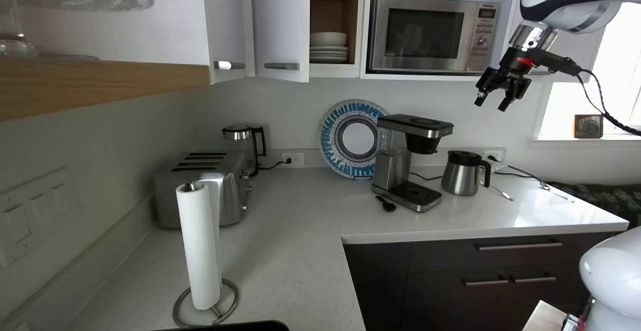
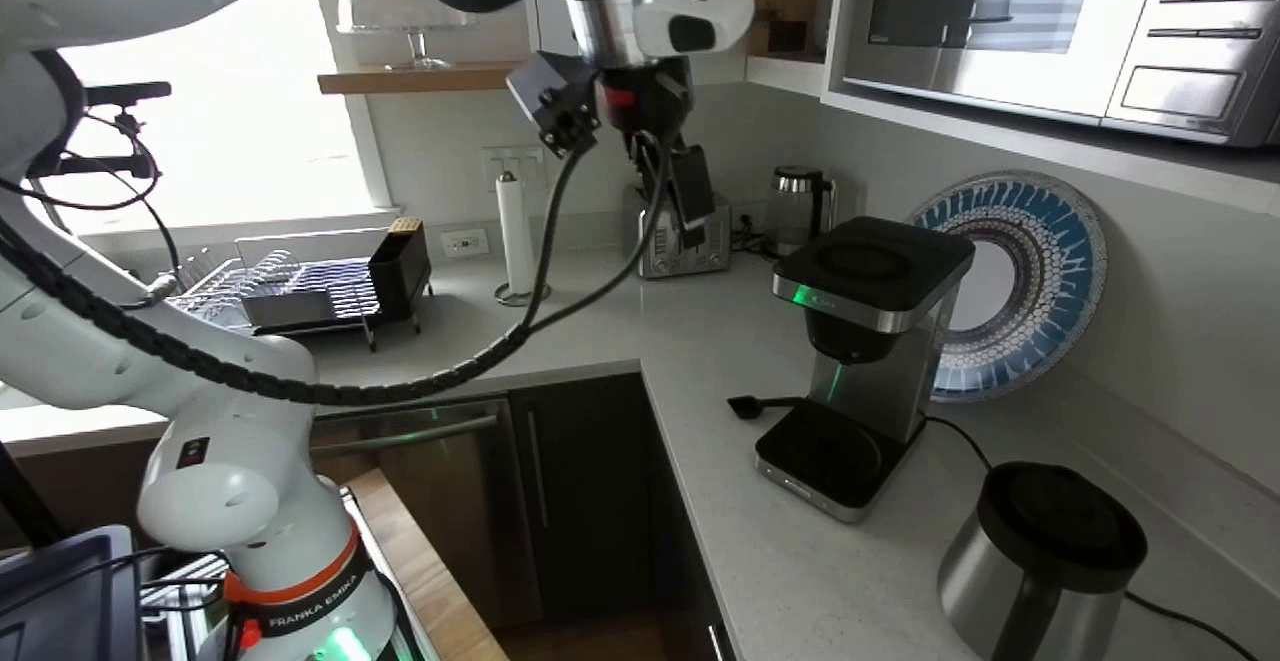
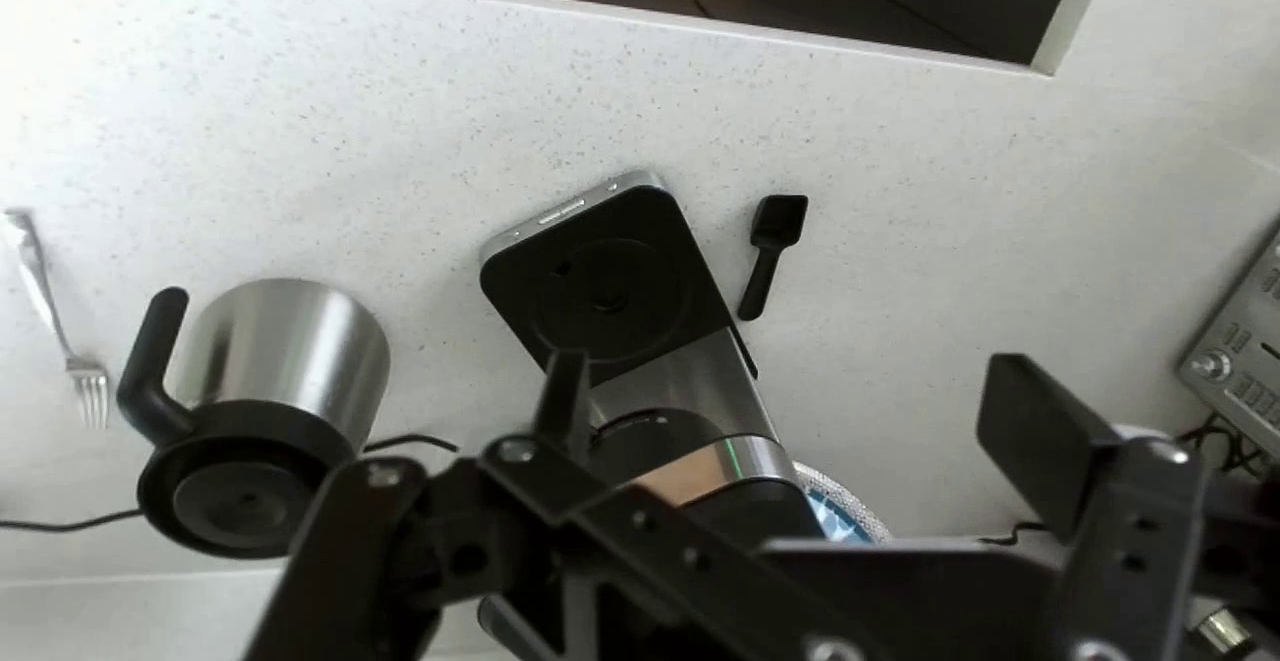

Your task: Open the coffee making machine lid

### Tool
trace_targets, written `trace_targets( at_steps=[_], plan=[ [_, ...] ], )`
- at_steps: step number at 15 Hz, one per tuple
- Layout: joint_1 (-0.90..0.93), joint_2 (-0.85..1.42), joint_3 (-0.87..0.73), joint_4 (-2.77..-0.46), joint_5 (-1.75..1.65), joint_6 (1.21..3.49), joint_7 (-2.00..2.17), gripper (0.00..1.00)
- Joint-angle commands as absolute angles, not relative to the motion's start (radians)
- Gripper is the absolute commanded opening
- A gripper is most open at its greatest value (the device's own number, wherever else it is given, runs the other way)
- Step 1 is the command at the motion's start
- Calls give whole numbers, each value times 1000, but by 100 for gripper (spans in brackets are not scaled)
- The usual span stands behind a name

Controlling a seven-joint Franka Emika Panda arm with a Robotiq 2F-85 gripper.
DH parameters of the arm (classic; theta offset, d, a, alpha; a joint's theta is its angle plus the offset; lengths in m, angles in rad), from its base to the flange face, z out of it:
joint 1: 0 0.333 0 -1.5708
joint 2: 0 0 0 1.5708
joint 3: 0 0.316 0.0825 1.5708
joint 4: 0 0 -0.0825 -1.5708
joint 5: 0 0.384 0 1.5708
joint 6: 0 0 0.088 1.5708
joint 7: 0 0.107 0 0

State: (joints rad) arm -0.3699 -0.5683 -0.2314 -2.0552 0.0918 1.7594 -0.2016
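The pincer (image 1: 491, 104) is hovering spread wide, pinching nothing. Below it, apart, the coffee maker (image 1: 393, 171) is standing on the counter (image 1: 295, 231), its dark lid (image 2: 862, 253) lying closed. Opening well probably means easing down beside the lid's edge, hooking underneath, then lifting gently.

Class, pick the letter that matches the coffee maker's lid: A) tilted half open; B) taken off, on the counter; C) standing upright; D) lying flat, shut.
D, since in both exterior views the dark lid lies flat across the top of the coffee maker.
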Motion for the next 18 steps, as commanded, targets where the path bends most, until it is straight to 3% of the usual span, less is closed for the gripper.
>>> trace_targets(
  at_steps=[1, 18],
  plan=[
    [-321, -743, -182, -2181, -14, 1833, -168, 100],
    [-255, -784, -190, -2194, -51, 1860, -170, 100]
  ],
)
